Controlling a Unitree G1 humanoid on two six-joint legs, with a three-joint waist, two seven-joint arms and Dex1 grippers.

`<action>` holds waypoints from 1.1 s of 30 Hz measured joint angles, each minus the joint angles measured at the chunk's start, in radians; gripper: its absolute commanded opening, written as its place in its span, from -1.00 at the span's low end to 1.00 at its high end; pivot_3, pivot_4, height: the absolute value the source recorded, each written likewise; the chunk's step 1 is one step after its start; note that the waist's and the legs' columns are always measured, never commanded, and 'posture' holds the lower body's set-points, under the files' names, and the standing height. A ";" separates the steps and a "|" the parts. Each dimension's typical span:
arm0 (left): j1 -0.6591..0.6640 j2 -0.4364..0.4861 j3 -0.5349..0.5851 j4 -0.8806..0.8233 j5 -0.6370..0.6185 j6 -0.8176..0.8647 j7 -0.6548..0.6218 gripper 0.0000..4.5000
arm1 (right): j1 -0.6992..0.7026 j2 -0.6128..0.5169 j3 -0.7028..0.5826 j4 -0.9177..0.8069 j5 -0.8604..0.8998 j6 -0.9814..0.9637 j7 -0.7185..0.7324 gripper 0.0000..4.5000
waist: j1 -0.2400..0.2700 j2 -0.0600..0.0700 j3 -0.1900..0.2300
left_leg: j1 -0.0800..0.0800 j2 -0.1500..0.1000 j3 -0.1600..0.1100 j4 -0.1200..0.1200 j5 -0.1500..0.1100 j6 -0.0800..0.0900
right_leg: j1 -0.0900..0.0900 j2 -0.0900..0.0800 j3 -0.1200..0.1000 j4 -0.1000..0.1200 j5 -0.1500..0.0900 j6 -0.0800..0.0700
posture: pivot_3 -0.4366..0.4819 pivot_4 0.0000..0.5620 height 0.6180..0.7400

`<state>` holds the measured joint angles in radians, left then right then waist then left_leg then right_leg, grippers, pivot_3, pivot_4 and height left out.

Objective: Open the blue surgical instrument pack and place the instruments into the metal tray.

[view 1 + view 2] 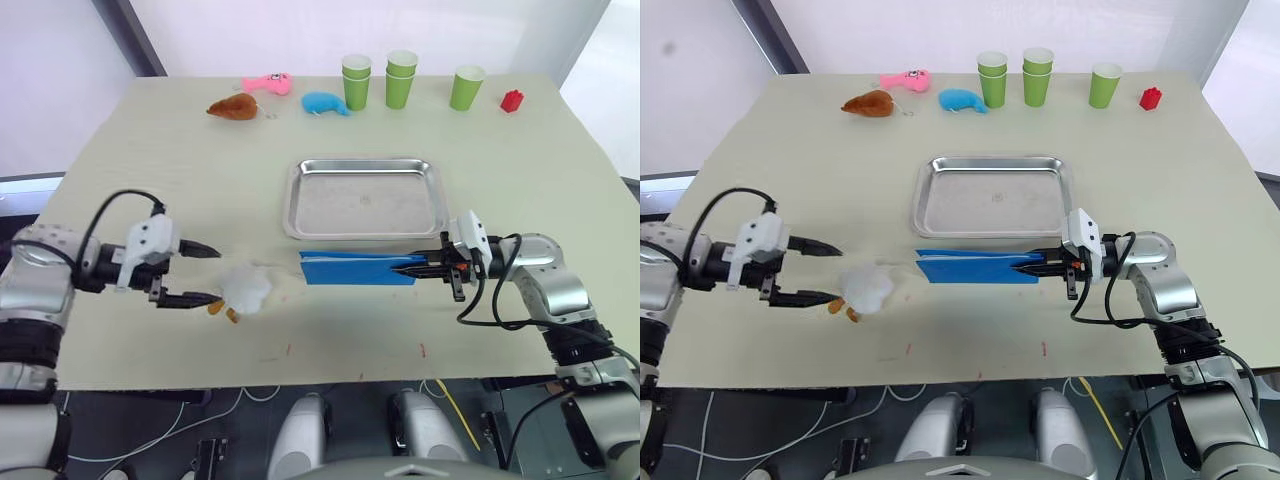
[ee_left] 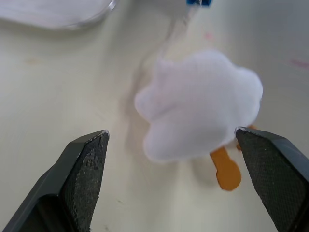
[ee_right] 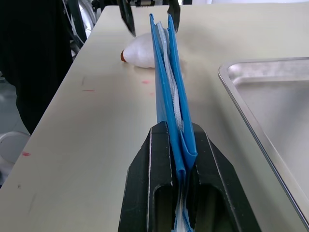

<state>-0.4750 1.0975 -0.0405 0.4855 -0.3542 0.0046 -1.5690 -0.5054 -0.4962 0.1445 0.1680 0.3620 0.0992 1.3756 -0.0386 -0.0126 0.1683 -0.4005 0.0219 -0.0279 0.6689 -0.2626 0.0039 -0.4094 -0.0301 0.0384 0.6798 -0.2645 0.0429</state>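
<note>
- My right gripper (image 1: 412,268) has its two black fingers pressed together on one end of the blue surgical instrument pack (image 1: 358,267); in my right wrist view the blue layers and the pale lining stand on edge between the fingers.
- The one pack is held just at the near side of the metal tray (image 1: 296,200), along its near rim, and it reaches from my gripper toward my left.
- The one tray is the landmark for the rest; its inside is bare shiny steel.
- My left gripper (image 1: 205,274) is well apart from the tray, on the near left side of it, with its two fingers (image 2: 87,164) wide apart.
- One white fluffy toy (image 1: 245,289) with small orange feet lies on the table (image 1: 120,140) just in front of these open fingers, between my left gripper and the pack.
- Beyond the far rim of the tray I count green cups in three places: one stack of two (image 1: 356,81), a second stack of two (image 1: 401,78), and one single cup (image 1: 466,87).
- Also on the far side: one brown toy (image 1: 234,107), one pink toy (image 1: 268,83), one small blue whale toy (image 1: 324,103) and one red block (image 1: 512,100).
</note>
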 measured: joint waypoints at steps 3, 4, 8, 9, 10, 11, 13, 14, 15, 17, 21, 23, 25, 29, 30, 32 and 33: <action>-0.076 -0.011 0.015 0.012 -0.035 0.040 0.001 0.97 | 0.000 0.003 0.000 0.006 0.000 -0.002 0.000 -1.00 | 0.003 0.000 0.000 | 0.000 0.000 0.001 0.000 0.000 0.000 | 0.000 0.000 -0.001 0.000 0.000 0.000 | -0.05 -0.47 1.00; -0.110 -0.043 0.034 0.018 -0.041 0.035 0.004 0.97 | 0.000 0.005 0.000 0.007 -0.001 -0.002 -0.001 -1.00 | 0.006 0.000 0.000 | 0.000 0.000 0.002 0.001 0.000 0.000 | 0.000 0.000 -0.001 0.000 0.000 0.000 | -0.05 -0.47 1.00; -0.150 -0.138 0.048 0.016 -0.042 0.022 0.022 0.97 | 0.000 0.016 0.001 0.007 -0.001 -0.007 -0.001 -1.00 | 0.004 0.000 0.000 | 0.000 0.000 0.002 0.001 0.000 0.000 | 0.000 0.000 0.000 0.000 0.000 0.000 | -0.05 -0.47 1.00; -0.151 -0.164 0.049 0.015 -0.041 0.015 0.029 0.97 | 0.000 0.017 0.001 0.007 -0.001 -0.009 -0.002 -1.00 | 0.003 0.000 0.000 | 0.000 0.000 0.001 0.001 0.000 0.000 | 0.000 0.000 0.000 0.000 0.000 0.000 | -0.05 -0.47 1.00; -0.151 -0.201 0.049 0.013 -0.040 0.008 0.040 0.97 | 0.000 0.018 0.001 0.007 -0.002 -0.011 -0.004 -1.00 | 0.002 0.000 0.000 | 0.000 0.000 0.001 0.001 0.000 0.000 | 0.000 0.000 0.000 0.000 0.000 0.000 | -0.05 -0.47 1.00; -0.150 -0.232 0.047 0.008 -0.039 0.007 0.050 0.97 | -0.001 0.021 0.001 0.007 -0.003 -0.013 -0.006 -1.00 | 0.001 -0.001 0.000 | 0.000 0.000 0.001 0.001 0.000 0.000 | 0.000 0.000 0.000 0.000 0.000 0.000 | -0.05 -0.47 1.00; -0.150 -0.265 0.043 -0.005 -0.038 0.007 0.059 0.97 | -0.001 0.026 0.001 0.007 -0.003 -0.014 -0.007 -1.00 | -0.001 -0.001 0.001 | 0.000 0.000 0.001 0.001 0.000 0.000 | 0.000 0.000 0.000 0.000 0.000 0.000 | -0.05 -0.47 1.00; -0.151 -0.272 0.042 -0.008 -0.036 0.007 0.062 0.97 | -0.001 0.026 0.001 0.008 -0.004 -0.015 -0.007 -1.00 | -0.002 -0.001 0.001 | 0.000 0.000 0.000 0.001 0.000 0.000 | 0.000 0.000 0.001 0.000 0.000 0.000 | -0.05 -0.47 1.00; -0.151 -0.285 0.042 -0.014 -0.033 0.006 0.068 0.97 | -0.001 0.025 0.001 0.008 -0.005 -0.015 -0.007 -1.00 | -0.002 -0.001 0.001 | 0.000 0.000 0.000 0.001 0.000 0.000 | 0.000 0.000 0.001 0.000 0.000 0.000 | -0.05 -0.47 1.00; -0.151 -0.317 0.040 -0.029 -0.031 0.007 0.070 0.97 | -0.002 0.025 0.001 0.009 -0.006 -0.015 -0.007 -1.00 | 0.000 -0.001 0.001 | 0.000 0.000 0.000 0.001 0.000 0.000 | 0.000 0.000 0.001 0.000 0.000 0.000 | -0.05 -0.47 1.00; -0.151 -0.381 0.027 -0.052 -0.031 0.011 0.069 0.97 | -0.008 0.026 0.004 0.009 -0.009 -0.015 -0.002 -1.00 | 0.001 -0.001 0.001 | 0.000 -0.001 0.000 0.001 0.000 0.000 | 0.000 -0.001 0.001 0.000 0.000 0.000 | -0.05 -0.47 1.00; -0.151 -0.389 0.026 -0.063 -0.029 0.011 0.065 0.97 | -0.009 0.024 0.004 0.009 -0.009 -0.015 0.002 -1.00 | 0.000 -0.001 0.001 | 0.000 -0.001 0.000 0.001 0.000 0.000 | 0.000 0.000 0.001 0.000 0.000 0.000 | -0.05 -0.47 1.00; -0.151 -0.398 0.026 -0.069 -0.029 0.015 0.060 0.97 | -0.009 0.024 0.004 0.009 -0.009 -0.015 0.004 -1.00 | -0.001 -0.001 0.001 | 0.000 -0.001 0.000 0.001 0.000 0.000 | 0.000 0.000 0.001 0.000 0.000 0.000 | -0.05 -0.47 1.00; -0.151 -0.404 0.023 -0.076 -0.027 0.025 0.049 0.97 | -0.009 0.024 0.005 0.009 -0.010 -0.015 0.011 -1.00 | 0.000 -0.001 0.001 | 0.000 -0.001 0.000 0.001 0.000 0.000 | 0.000 0.000 0.001 0.000 0.000 0.000 | -0.05 -0.47 1.00; -0.151 -0.404 0.023 -0.076 -0.026 0.027 0.047 0.97 | -0.009 0.024 0.005 0.009 -0.010 -0.015 0.012 -1.00 | 0.000 -0.001 0.001 | 0.000 -0.001 0.000 0.001 0.000 0.000 | 0.000 0.000 0.001 0.000 0.000 0.000 | -0.05 -0.47 1.00; -0.151 -0.404 0.022 -0.079 -0.021 0.028 0.045 0.97 | -0.009 0.024 0.005 0.009 -0.011 -0.015 0.013 -1.00 | 0.000 -0.001 0.001 | 0.000 -0.001 0.000 0.001 0.000 0.000 | 0.000 0.000 0.001 0.000 0.000 0.000 | -0.05 -0.47 1.00; -0.151 -0.403 0.023 -0.079 -0.021 0.028 0.046 0.97 | -0.009 0.023 0.005 0.009 -0.011 -0.015 0.013 -1.00 | 0.000 -0.001 0.001 | 0.000 -0.001 0.000 0.001 0.000 0.000 | 0.000 0.000 0.001 0.000 0.000 0.000 | -0.05 -0.47 1.00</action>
<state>-0.6258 0.6940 -0.0179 0.4063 -0.3749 0.0322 -1.5235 -0.5143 -0.4729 0.1492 0.1771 0.3509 0.0846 1.3891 -0.0387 -0.0138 0.1691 -0.4008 0.0211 -0.0283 0.6698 -0.2626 0.0038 -0.4094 -0.0306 0.0390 0.6801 -0.2643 0.0431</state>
